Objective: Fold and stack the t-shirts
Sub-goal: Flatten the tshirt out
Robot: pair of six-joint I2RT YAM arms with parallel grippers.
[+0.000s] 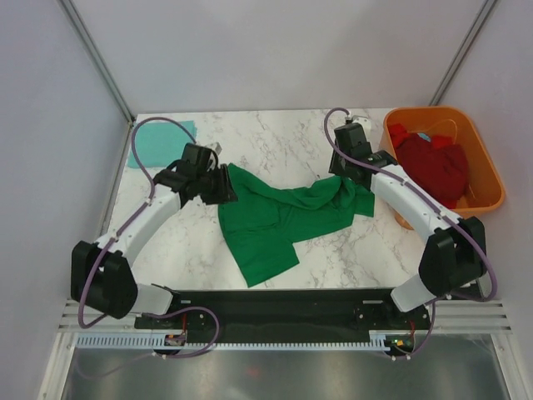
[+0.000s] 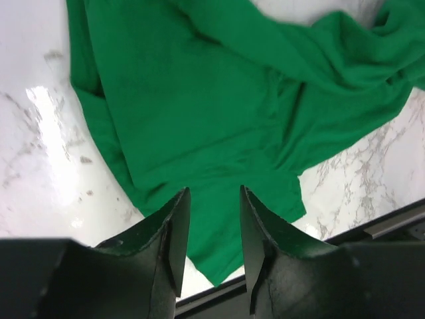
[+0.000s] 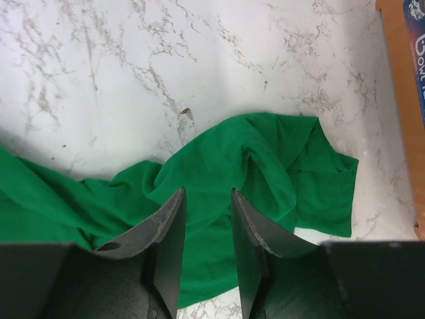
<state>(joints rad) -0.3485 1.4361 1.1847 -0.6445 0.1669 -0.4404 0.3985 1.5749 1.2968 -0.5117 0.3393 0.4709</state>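
A dark green t-shirt (image 1: 275, 217) lies rumpled across the middle of the marble table; it also shows in the left wrist view (image 2: 219, 113) and the right wrist view (image 3: 259, 173). My left gripper (image 1: 223, 185) is open and empty above the shirt's left edge (image 2: 214, 199). My right gripper (image 1: 348, 171) is open and empty above the shirt's bunched right end (image 3: 207, 199). A pale teal t-shirt (image 1: 158, 143) lies folded at the back left. Dark red t-shirts (image 1: 433, 167) lie in the orange tub (image 1: 491, 179).
The orange tub stands at the back right of the table; its wall shows in the right wrist view (image 3: 398, 100). Grey walls enclose the table on three sides. A black rail (image 1: 283, 304) runs along the near edge.
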